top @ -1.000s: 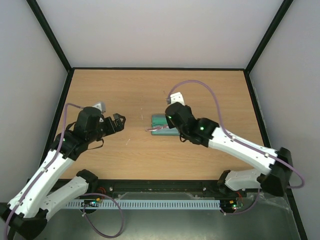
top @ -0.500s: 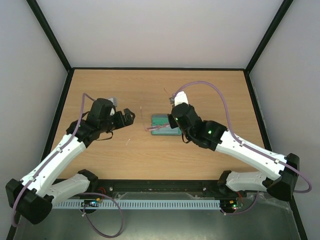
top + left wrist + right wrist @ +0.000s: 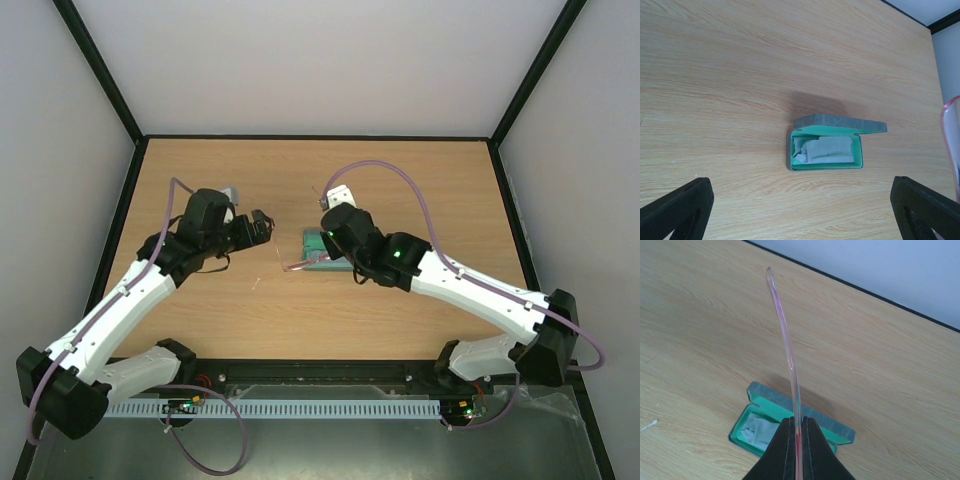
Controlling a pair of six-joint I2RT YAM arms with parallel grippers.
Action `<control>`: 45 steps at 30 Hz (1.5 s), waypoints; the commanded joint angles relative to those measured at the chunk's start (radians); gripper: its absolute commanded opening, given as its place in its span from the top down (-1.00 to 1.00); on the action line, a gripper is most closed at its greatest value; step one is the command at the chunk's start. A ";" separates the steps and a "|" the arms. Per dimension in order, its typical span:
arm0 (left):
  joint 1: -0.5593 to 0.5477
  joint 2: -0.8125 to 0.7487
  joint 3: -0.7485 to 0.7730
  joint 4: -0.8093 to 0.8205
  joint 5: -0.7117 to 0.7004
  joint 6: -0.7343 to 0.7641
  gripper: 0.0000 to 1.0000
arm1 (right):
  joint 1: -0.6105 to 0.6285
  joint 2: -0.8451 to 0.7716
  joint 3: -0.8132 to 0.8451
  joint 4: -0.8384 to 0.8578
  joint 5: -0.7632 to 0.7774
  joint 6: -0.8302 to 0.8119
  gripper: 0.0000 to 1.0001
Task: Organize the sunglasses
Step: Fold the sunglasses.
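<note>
The sunglasses (image 3: 790, 360) have a thin pinkish-red translucent frame. My right gripper (image 3: 799, 432) is shut on them and holds them above the open grey-blue case (image 3: 757, 397), which has a green inside with a light-blue cloth (image 3: 756, 432) in it. In the top view the right gripper (image 3: 322, 255) hangs over the case (image 3: 313, 243), and the pink frame (image 3: 296, 266) sticks out to the left. My left gripper (image 3: 262, 228) is open and empty, just left of the case. In the left wrist view the case (image 3: 825, 150) lies ahead between the fingers (image 3: 675, 210), and the pink frame (image 3: 950, 145) shows at the right edge.
The wooden table (image 3: 220, 310) has black trim along its edges. A small white speck (image 3: 255, 284) lies on the wood in front of the left gripper.
My left gripper has moved right, closer to the case. My right gripper has shifted left over the case with the sunglasses, whose frame now sticks out to the left.
</note>
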 commanded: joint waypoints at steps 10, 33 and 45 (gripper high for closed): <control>-0.104 0.065 0.018 0.040 -0.038 0.002 -0.99 | 0.010 0.097 0.098 -0.063 -0.007 0.002 0.97; -0.233 0.105 0.010 0.080 -0.006 -0.027 -0.99 | 0.010 0.158 0.166 -0.079 -0.021 0.059 0.97; -0.126 -0.051 0.008 0.020 -0.053 -0.042 -0.99 | -0.004 0.150 0.148 -0.087 -0.014 0.126 0.97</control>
